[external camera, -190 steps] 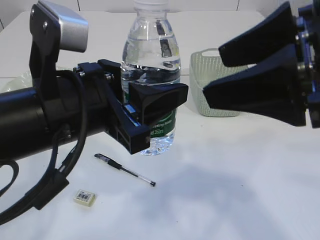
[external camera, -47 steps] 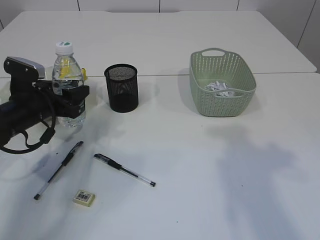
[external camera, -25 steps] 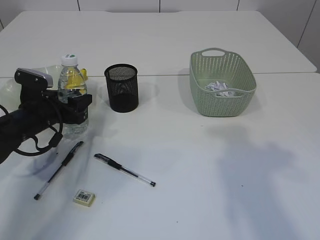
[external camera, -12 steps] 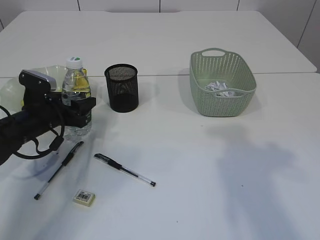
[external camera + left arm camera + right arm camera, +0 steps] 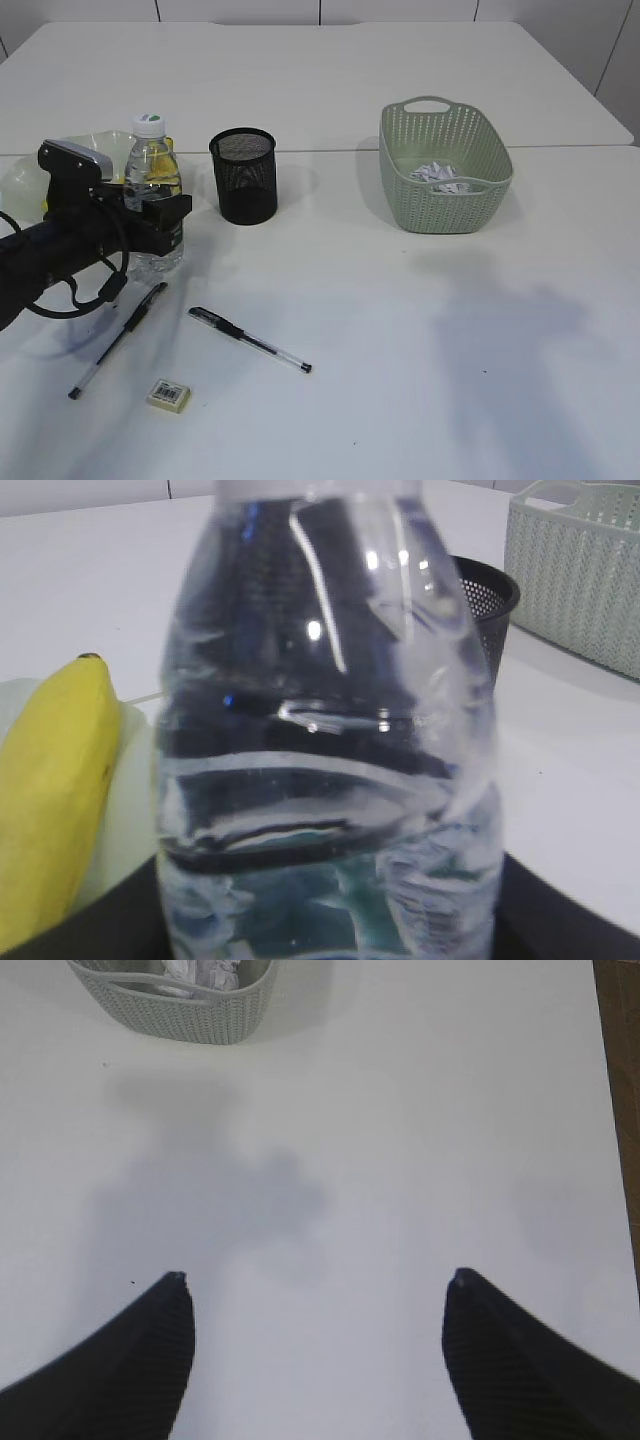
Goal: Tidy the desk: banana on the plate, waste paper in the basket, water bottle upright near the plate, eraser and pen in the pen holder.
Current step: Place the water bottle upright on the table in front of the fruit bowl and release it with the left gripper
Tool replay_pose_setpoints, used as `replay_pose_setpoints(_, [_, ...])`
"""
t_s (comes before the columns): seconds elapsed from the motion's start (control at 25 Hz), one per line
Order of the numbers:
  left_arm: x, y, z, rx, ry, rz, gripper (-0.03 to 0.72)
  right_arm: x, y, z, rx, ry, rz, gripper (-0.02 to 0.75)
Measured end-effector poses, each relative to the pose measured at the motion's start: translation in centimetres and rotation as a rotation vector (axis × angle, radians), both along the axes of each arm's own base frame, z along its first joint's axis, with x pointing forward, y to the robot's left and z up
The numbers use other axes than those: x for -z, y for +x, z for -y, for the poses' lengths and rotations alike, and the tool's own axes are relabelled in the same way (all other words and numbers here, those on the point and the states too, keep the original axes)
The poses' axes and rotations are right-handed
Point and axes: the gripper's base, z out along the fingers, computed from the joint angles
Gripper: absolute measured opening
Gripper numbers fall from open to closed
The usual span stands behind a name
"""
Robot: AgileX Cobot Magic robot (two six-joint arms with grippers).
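White desk [image 5: 400, 330] fills the scene, with pale wall panels at the far edge. At far left the left end effector [image 5: 160, 215] is closed around the lower body of the clear plastic water bottle with a white cap [image 5: 153, 190], which stands upright just beside the pale green plate [image 5: 20, 180]; the yellow banana [image 5: 50, 790] already lies on that plate. The right end effector [image 5: 315, 1350] hangs wide open over bare desk, holding nothing. Crumpled white waste paper [image 5: 440, 176] sits in the pale green woven basket [image 5: 445, 210] at far right. Two black-and-clear pens [image 5: 248, 340] and the small cream rectangular eraser [image 5: 168, 395] lie loose near the front left, well apart from the black mesh pen holder [image 5: 243, 176]. Risk: if the bottle's base is not flat on the desk at release, or the fingers drag on withdrawal, the bottle could tip toward the plate or the pen holder. Only the left wrist view shows the banana clearly, beside the bottle; only the exterior view shows pens and eraser; only the right wrist view shows the right end effector, absent from the exterior view.
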Motion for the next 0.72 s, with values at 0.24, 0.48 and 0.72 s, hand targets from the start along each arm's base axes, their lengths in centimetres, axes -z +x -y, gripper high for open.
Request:
replay_pose_setpoints(0.24, [0.2,-0.5,0.0,0.004,-0.004,0.0,0.403,0.0,0.0,0.0,0.0,0.0,0.0,0.573])
replay_pose_setpoints(0.48, [0.4,-1.1,-0.1,0.006,0.008,0.012,0.414,0.0,0.0,0.0,0.0,0.0,0.0,0.573])
replay_pose_setpoints(0.72, [0.4,-1.0,-0.3,-0.031,0.002,0.013,0.432,0.0,0.0,0.0,0.0,0.0,0.0,0.573])
